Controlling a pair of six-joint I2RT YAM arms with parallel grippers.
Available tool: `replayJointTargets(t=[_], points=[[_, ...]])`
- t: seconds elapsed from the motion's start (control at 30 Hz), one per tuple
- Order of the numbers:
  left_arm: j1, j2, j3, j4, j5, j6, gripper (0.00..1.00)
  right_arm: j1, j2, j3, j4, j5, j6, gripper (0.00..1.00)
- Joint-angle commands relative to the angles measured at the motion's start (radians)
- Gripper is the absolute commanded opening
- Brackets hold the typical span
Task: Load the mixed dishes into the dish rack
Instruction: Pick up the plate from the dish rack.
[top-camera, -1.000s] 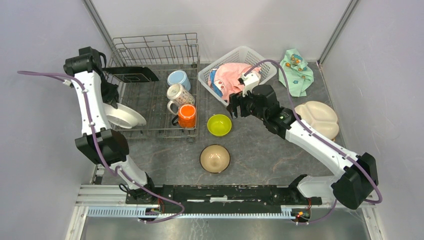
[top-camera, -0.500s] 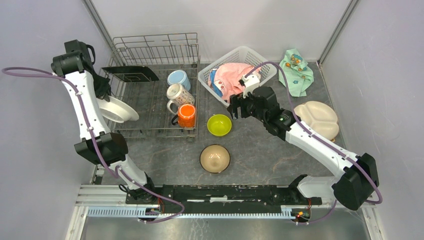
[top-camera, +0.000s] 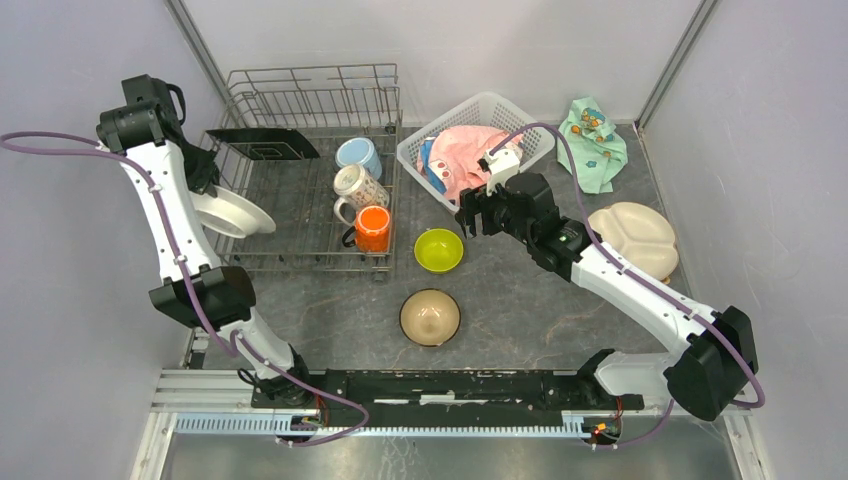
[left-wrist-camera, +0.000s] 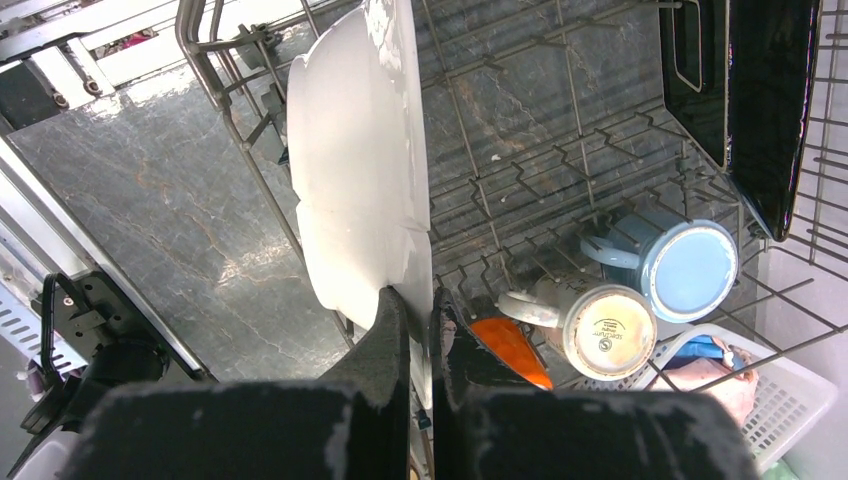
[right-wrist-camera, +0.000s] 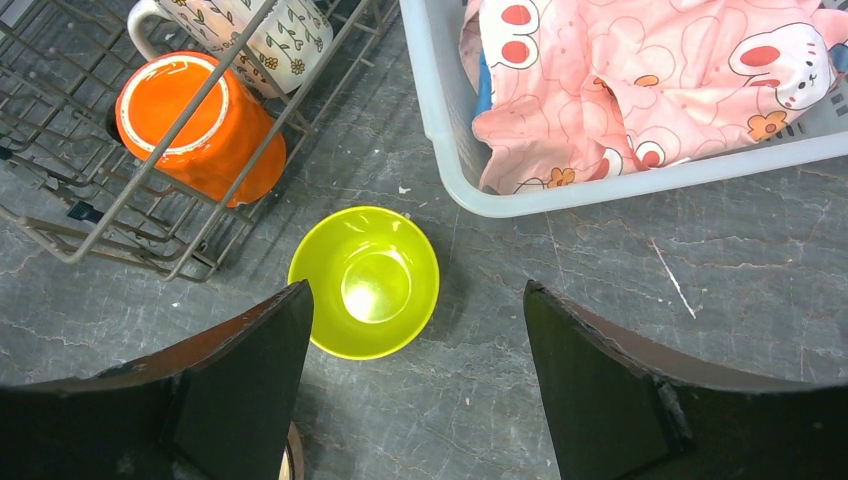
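Note:
My left gripper (left-wrist-camera: 420, 300) is shut on the rim of a white plate (left-wrist-camera: 355, 170), held on edge over the left side of the dish rack (top-camera: 300, 100). In the rack are a dark square plate (top-camera: 262, 147), a light-blue mug (top-camera: 357, 158), a white patterned mug (top-camera: 358, 188) and an orange mug (top-camera: 374, 230). My right gripper (right-wrist-camera: 415, 290) hangs open above the lime-green bowl (right-wrist-camera: 365, 282) on the table just right of the rack. A tan bowl (top-camera: 430, 317) sits nearer the arm bases. A cream divided plate (top-camera: 635, 238) lies at the right.
A white plastic lattice basket (top-camera: 475, 110) holding a pink cloth (top-camera: 462, 150) stands right of the rack. A mint-green patterned cloth (top-camera: 592, 130) lies at the back right. Walls close in the left, back and right sides.
My left arm has carried the white plate up and toward the rack's left wall, tilting it more upright. The right arm has stayed in place.

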Motion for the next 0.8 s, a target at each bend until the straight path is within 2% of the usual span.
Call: replayJointTargets(t=[0.0, 0.23, 0.6, 0.77], points=[[-0.012, -0.050, 0.059, 0.149, 0.220, -0.039, 0.02, -0.003, -0.021, 0.005, 0.047, 0.012, -0.013, 0.84], [0.013, -0.096, -0.002, 0.149, 0.232, -0.004, 0.02, -0.002, -0.029, 0.000, 0.042, 0.014, -0.005, 0.84], [0.031, -0.193, -0.117, 0.147, 0.303, -0.028, 0.02, -0.003, -0.041, -0.015, 0.047, 0.000, 0.011, 0.84], [0.032, -0.202, -0.102, 0.149, 0.328, -0.035, 0.02, -0.003, -0.052, -0.026, 0.052, 0.005, 0.011, 0.84]])
